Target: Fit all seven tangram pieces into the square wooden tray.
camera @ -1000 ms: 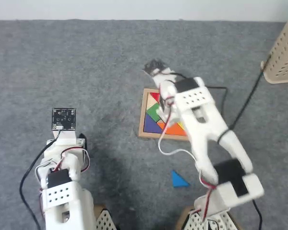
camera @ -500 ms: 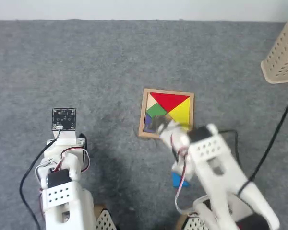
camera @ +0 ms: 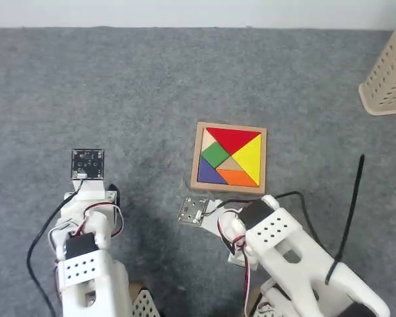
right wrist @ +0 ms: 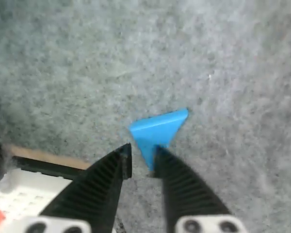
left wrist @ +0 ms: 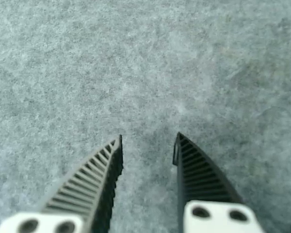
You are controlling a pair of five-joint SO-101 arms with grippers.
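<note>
The square wooden tray (camera: 197, 155) lies mid-carpet and holds red (camera: 232, 138), green (camera: 214, 154), yellow (camera: 250, 158), purple (camera: 208, 174) and orange (camera: 238, 177) pieces. A small bare triangular gap (camera: 233, 164) remains in the middle. A blue triangle (right wrist: 158, 130) lies flat on the carpet. My right gripper (right wrist: 142, 158) is open by a narrow gap, low over the carpet, with the triangle's nearest corner between its fingertips. In the high view the right arm (camera: 277, 239) sits near the front edge and covers that triangle. My left gripper (left wrist: 148, 144) is open over bare carpet.
A beige perforated container (camera: 389, 69) stands at the far right. A black cable (camera: 352, 198) rises beside the right arm. The left arm (camera: 86, 224) sits at the front left. Grey carpet lies open around the tray.
The right arm has pulled back from over the tray to the front edge, uncovering the tray and coming down over the blue triangle. The left arm has stayed still.
</note>
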